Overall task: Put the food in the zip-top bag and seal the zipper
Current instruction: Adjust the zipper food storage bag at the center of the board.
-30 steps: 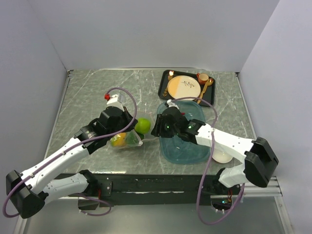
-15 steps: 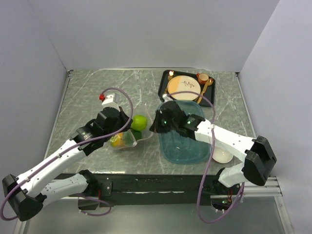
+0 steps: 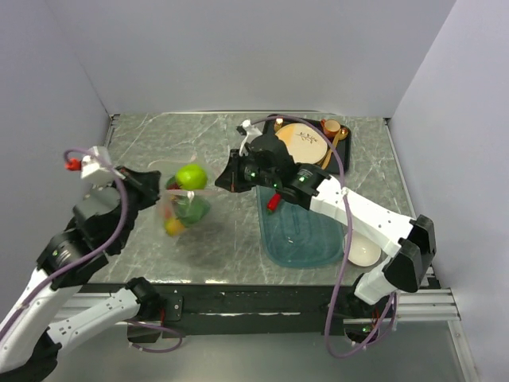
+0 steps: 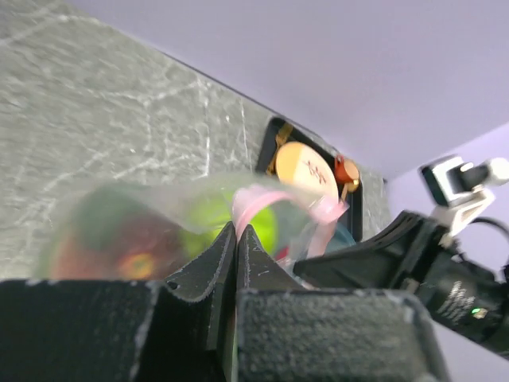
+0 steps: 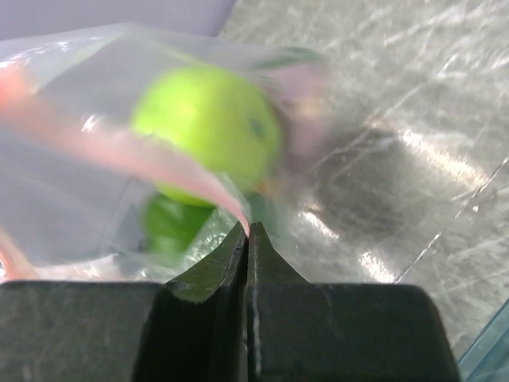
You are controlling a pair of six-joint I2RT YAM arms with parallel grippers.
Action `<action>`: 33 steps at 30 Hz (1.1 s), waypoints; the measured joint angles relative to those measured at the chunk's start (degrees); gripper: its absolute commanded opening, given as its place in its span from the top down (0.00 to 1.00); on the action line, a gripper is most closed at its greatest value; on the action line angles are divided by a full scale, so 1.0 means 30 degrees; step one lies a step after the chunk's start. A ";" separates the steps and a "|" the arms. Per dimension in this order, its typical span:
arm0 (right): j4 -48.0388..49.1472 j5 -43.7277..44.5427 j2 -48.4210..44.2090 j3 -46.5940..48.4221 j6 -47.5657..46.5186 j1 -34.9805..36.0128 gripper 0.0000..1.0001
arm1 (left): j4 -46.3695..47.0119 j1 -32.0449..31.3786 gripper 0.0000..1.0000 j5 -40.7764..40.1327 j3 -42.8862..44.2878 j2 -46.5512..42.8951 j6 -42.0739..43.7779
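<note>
Two claws, both mine, both clamped! My left claw (image 4: 237,231) is pinched tight on the pale pink zipper strip (image 4: 253,203) of the clear floppy plastic bag (image 3: 184,208), and my right claw (image 5: 246,231) bites the same strip's other end. The bag hangs stretched between them over the left half of the grey marbled counter (image 3: 238,247). Inside sit a round lime-green toy fruit (image 5: 207,127), a darker green pepper (image 5: 171,223) and a small yellow piece (image 3: 173,227), all blurred.

One clear bag (image 3: 169,205) is counted, with at least three blurred toy foods (image 3: 191,176) inside, plus one teal tray (image 3: 306,259), one black tray (image 3: 343,159), one plate (image 3: 307,142) and one white bowl (image 3: 364,254).
</note>
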 measured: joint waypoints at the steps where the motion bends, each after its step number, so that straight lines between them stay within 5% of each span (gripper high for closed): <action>1: 0.0000 -0.0138 0.0189 -0.0066 0.0000 0.0029 0.94 | -0.0095 0.0000 0.94 -0.0277 0.0087 -0.0204 0.0087; 14: -0.0357 -0.0510 0.0488 -0.0561 -0.0233 0.0277 0.84 | -0.1421 0.0000 0.99 0.0087 -0.1056 0.3730 0.0233; 18: -0.0590 -0.0131 0.0590 -0.1166 -0.0095 0.0277 0.65 | -0.0707 0.0000 0.99 0.1217 -0.2244 0.4371 0.0233; 22: -0.0831 0.0648 0.0233 -0.3351 0.0073 0.0182 0.56 | 0.0000 0.0000 0.99 0.2018 -0.2324 0.4415 0.0255; 26: -0.1421 0.1508 -0.0918 -0.5683 0.0284 -0.0248 0.53 | 0.0809 0.0000 0.99 0.2987 -0.2331 0.4860 0.0284; 27: -0.1508 0.1683 -0.1282 -0.6062 0.0364 -0.0437 0.39 | 0.0947 0.0000 0.99 0.3242 -0.2331 0.5027 0.0299; 33: -0.1406 0.2404 -0.5610 -0.8779 0.0903 -0.2455 0.39 | 0.1902 0.0000 0.99 0.4772 -0.2339 0.6084 0.0321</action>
